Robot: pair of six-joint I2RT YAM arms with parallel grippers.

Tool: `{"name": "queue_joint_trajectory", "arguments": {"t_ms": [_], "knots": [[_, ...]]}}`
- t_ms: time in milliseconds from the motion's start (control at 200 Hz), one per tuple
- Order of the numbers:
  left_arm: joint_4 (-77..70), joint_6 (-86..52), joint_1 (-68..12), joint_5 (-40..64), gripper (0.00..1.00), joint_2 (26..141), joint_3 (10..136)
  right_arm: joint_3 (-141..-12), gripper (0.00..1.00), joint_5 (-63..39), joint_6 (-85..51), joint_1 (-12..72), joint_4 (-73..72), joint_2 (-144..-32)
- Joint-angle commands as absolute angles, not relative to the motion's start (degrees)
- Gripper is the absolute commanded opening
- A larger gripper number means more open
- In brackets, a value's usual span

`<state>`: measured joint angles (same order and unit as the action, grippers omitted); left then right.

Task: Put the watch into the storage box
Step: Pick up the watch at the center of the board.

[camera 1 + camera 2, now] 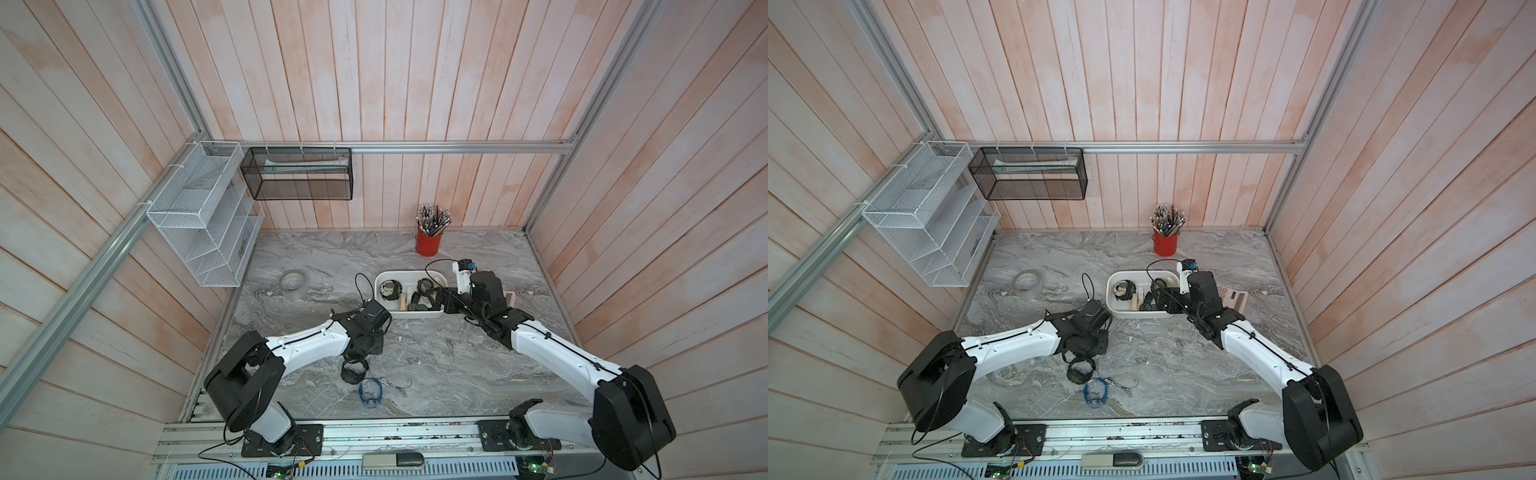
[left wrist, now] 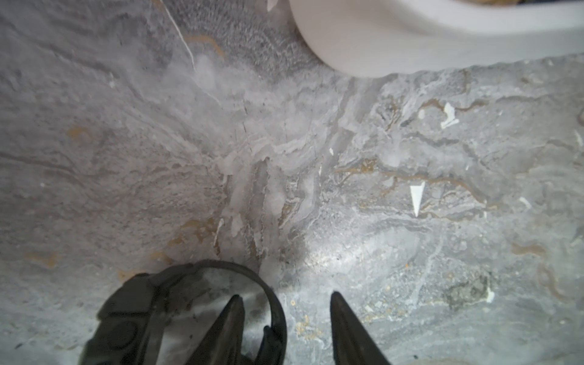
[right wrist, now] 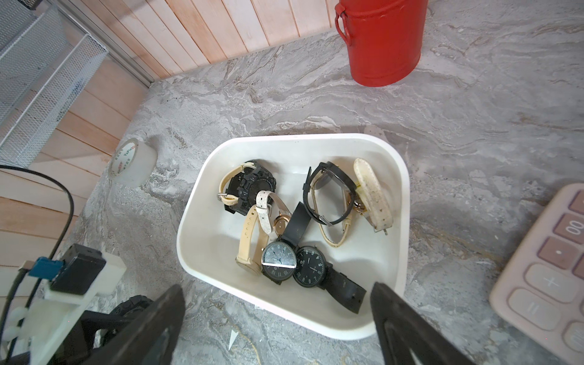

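On the near side of the storage box, well apart from it, the black watch lies on the marble table. My left gripper is down at it. One finger sits inside the strap loop and the other outside, so the strap runs between jaws that stand apart, not clamped. Over the box's rim my right gripper hangs wide open and empty above the watches lying in it. Beyond the box stands the red pencil can.
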<state>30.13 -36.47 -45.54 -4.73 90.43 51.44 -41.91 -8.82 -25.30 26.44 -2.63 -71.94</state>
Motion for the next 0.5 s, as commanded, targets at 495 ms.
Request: {"name": "queue_joint_trajectory", "arguments": {"t_ms": [495], "knots": [[30.5, -35.8, -45.4, -6.9, 0.04, 93.5, 54.8, -39.9, 0.94, -6.0, -25.8, 26.5, -2.2, -66.9]]}}
